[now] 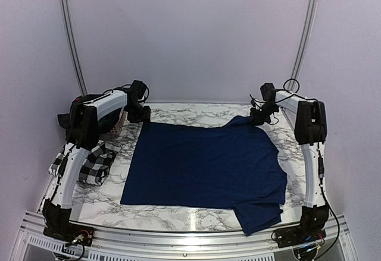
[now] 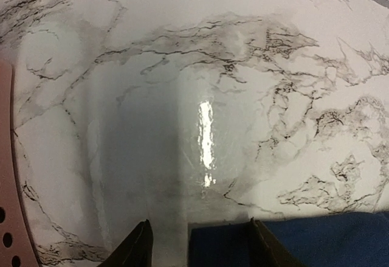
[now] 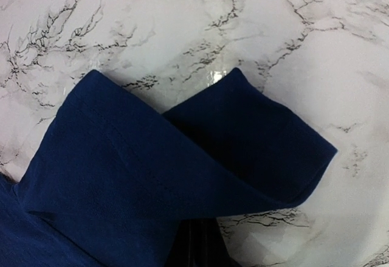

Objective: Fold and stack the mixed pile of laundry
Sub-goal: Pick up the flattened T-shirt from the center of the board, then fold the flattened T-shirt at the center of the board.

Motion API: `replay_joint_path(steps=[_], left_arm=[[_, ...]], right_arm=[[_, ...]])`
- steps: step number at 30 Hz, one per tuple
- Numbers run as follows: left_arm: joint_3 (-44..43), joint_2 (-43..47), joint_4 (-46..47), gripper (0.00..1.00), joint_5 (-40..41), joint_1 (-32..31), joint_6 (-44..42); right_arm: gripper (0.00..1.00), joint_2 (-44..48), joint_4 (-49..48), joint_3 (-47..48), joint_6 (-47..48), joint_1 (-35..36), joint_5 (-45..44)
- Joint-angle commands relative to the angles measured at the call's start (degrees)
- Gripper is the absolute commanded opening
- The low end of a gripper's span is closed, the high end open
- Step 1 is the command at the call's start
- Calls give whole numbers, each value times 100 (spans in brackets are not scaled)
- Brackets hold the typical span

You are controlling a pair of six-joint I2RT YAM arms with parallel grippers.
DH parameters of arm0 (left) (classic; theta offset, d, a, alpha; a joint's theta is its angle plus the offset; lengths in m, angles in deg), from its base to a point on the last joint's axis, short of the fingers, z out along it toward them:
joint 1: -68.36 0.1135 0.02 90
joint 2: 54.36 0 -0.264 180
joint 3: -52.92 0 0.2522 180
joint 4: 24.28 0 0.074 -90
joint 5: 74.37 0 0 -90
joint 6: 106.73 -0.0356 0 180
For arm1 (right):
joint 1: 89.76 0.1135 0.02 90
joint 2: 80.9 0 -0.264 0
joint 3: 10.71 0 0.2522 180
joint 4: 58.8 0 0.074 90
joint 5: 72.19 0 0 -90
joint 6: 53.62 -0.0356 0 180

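A navy blue T-shirt (image 1: pixel 205 166) lies spread flat on the marble table (image 1: pixel 178 216). My left gripper (image 1: pixel 140 116) is at the shirt's far left corner. In the left wrist view its gripper (image 2: pixel 200 246) is open, the two fingers (image 2: pixel 137 247) standing apart on either side of that corner (image 2: pixel 225 246). My right gripper (image 1: pixel 262 116) is at the far right sleeve. Seen from the right wrist, it (image 3: pixel 209 242) is shut on the sleeve (image 3: pixel 182 157), which folds over and hides most of the fingers. A folded black-and-white check shirt (image 1: pixel 89 166) rests at the left edge.
A pink perforated basket (image 1: pixel 117 124) (image 2: pixel 5 188) stands at the far left behind the left arm, with dark cloth (image 1: pixel 89 103) in it. The near right sleeve (image 1: pixel 259 216) reaches toward the table's front edge.
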Motion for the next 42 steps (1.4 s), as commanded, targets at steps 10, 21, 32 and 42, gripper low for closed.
replay_joint_path(steps=[10, 21, 32, 42], left_arm=[[-83, -159, 9, 16, -597, 27, 21], [-290, 466, 432, 0, -506, 81, 111], [1251, 1493, 857, 0, -994, 146, -156], [2966, 2649, 1338, 0, -1141, 125, -372]], right_arm=[[0, -184, 48, 131, -131, -73, 103], [0, 11, 268, 1140, -381, -318, 692], [0, 991, 153, -377, -145, -328, 990], [0, 2410, -294, -2346, 82, -324, 1020]])
